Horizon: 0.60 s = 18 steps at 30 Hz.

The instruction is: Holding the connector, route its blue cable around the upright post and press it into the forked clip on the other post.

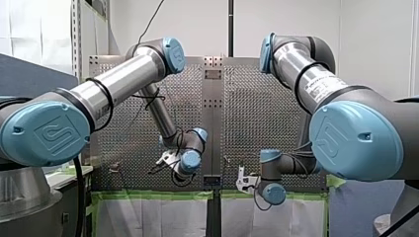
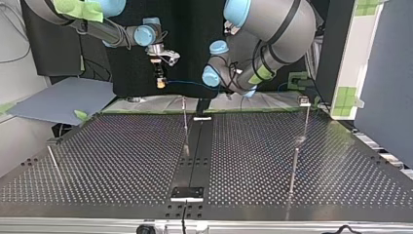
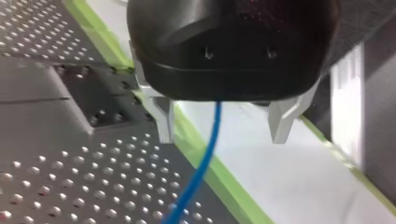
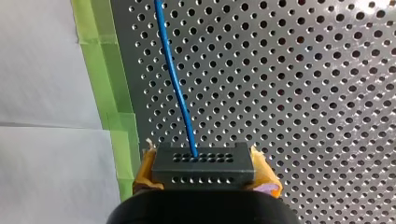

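Observation:
My right gripper [image 4: 204, 161] is shut on a black connector [image 4: 205, 173], with a yellow pad [image 4: 145, 175] on each side of it. A blue cable [image 4: 175, 79] leaves the connector's face and runs ahead over the perforated table. In the left wrist view the blue cable [image 3: 201, 168] passes loosely between the metal fingers [image 3: 163, 121] of my left gripper [image 3: 223, 128], which is open. In the top view the right gripper [image 2: 159, 78] hangs behind a thin upright post [image 2: 184, 114]. A second post [image 2: 305, 122] at that view's right carries a clip [image 2: 304, 101].
Green tape [image 4: 109, 88] lines the edge of the perforated table [image 2: 122, 161], with white sheeting beyond it. A dark centre strip [image 2: 195, 156] divides the table. Another thin rod [image 2: 52, 158] leans at the top view's left, and a grey board [image 2: 63, 100] lies behind it.

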{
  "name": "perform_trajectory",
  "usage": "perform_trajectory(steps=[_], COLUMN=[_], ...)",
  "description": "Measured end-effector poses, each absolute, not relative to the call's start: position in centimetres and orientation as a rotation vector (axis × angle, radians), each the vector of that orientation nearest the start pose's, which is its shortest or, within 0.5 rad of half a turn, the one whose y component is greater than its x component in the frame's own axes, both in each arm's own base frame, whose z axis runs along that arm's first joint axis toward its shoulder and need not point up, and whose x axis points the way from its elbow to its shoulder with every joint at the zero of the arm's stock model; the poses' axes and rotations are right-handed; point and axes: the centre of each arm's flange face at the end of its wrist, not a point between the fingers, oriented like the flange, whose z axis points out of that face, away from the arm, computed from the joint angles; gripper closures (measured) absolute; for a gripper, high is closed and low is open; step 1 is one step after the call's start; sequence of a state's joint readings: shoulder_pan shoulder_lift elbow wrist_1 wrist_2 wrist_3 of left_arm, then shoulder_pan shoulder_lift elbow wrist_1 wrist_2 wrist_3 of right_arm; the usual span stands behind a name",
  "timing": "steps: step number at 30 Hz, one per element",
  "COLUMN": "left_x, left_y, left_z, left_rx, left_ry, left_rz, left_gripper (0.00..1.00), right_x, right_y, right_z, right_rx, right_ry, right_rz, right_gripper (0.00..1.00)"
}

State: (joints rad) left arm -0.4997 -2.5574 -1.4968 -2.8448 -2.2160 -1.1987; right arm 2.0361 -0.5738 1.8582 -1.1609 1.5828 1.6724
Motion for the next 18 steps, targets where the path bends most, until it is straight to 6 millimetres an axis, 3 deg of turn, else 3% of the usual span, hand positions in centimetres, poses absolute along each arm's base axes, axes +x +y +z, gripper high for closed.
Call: perform_trajectory(steps=[18], left_x=[49.5], left_y=[-37.0], left_z=[-5.0], left_rx=[0.445], left_ry=[2.005], left_rz=[0.343], left_gripper=[0.00], right_x=[37.5], right_y=[-44.3], right_z=[-9.1], right_rx=[1.640], right_ry=[-1.091], right_rz=[1.565], right_gripper=[1.00])
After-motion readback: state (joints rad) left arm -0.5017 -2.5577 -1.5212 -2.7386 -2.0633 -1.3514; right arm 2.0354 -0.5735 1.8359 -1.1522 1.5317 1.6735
